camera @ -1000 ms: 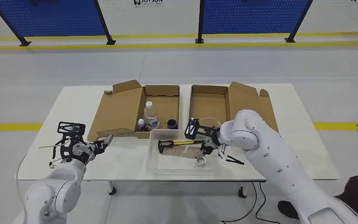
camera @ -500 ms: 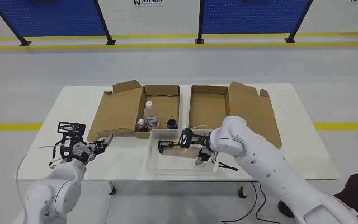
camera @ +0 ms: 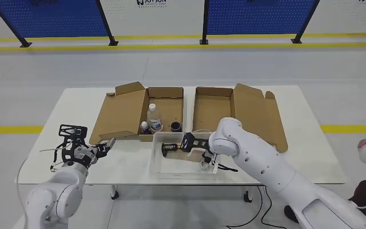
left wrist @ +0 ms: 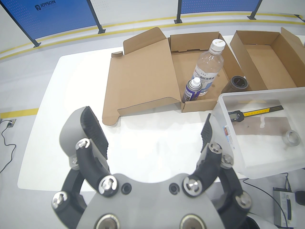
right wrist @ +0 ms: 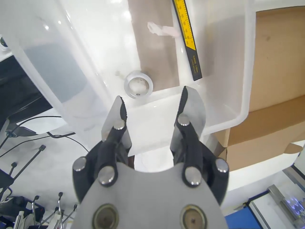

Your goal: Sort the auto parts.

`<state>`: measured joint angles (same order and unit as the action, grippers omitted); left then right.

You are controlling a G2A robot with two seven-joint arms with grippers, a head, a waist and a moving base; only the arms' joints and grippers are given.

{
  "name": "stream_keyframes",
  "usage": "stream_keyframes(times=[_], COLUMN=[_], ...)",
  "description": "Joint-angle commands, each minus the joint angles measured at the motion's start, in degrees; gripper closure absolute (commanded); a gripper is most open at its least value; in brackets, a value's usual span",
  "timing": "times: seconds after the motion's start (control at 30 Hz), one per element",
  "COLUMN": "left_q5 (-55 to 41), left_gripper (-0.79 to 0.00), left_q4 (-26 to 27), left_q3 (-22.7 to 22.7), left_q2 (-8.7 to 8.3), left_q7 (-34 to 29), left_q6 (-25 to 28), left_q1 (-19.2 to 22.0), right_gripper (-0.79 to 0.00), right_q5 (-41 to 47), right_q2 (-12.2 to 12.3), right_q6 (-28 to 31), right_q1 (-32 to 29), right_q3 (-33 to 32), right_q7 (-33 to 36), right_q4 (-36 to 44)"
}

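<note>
Parts cut by the frame edge
Yellow-and-black digital caliper (right wrist: 184, 24): head cropped, right wrist view; clear plastic bin (left wrist: 240, 153): one end cropped, left wrist view.

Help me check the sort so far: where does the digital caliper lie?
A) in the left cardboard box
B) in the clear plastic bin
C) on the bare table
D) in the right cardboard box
B: the caliper lies on the floor of the clear plastic bin, near a metal ring.
</note>
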<state>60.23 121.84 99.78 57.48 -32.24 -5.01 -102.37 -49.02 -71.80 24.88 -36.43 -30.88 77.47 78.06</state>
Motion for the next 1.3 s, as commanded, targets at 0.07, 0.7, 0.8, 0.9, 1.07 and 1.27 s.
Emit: stream_keyframes(times=[0.07, 0.7, 0.8, 0.9, 1.07, 1.27], left_q5=[0.0, 0.0, 0.0, 0.0, 0.0, 0.0], left_gripper=[-0.785, -0.785, -0.785, -0.785, -0.785, -0.785], left_q4=[0.0, 0.0, 0.0, 0.0, 0.0, 0.0], left_q3=[0.0, 0.0, 0.0, 0.0, 0.0, 0.0], left_q2=[0.00, 0.00, 0.00, 0.00, 0.00, 0.00], left_q7=[0.0, 0.0, 0.0, 0.0, 0.0, 0.0], left_q6=[0.0, 0.0, 0.0, 0.0, 0.0, 0.0], left_q1=[0.0, 0.0, 0.0, 0.0, 0.0, 0.0], right_gripper=[-0.385, -0.339, -0.323, -0.314, -0.299, -0.219], right_q5=[-0.2, -0.6, -0.7, -0.7, -0.7, -0.4], right_q2=[-1.0, -4.6, -4.9, -5.2, -5.6, -5.9], right_q6=[0.1, 0.2, 0.2, 0.3, 0.5, 0.8], right_q1=[0.3, 1.8, 1.8, 1.8, 1.8, 1.4], right_q3=[1.8, 5.1, 5.4, 5.4, 5.5, 5.2], right_q7=[-1.4, -5.4, -5.7, -5.9, -6.0, -6.5], right_q4=[-3.5, -13.9, -14.6, -15.3, -16.1, -16.8])
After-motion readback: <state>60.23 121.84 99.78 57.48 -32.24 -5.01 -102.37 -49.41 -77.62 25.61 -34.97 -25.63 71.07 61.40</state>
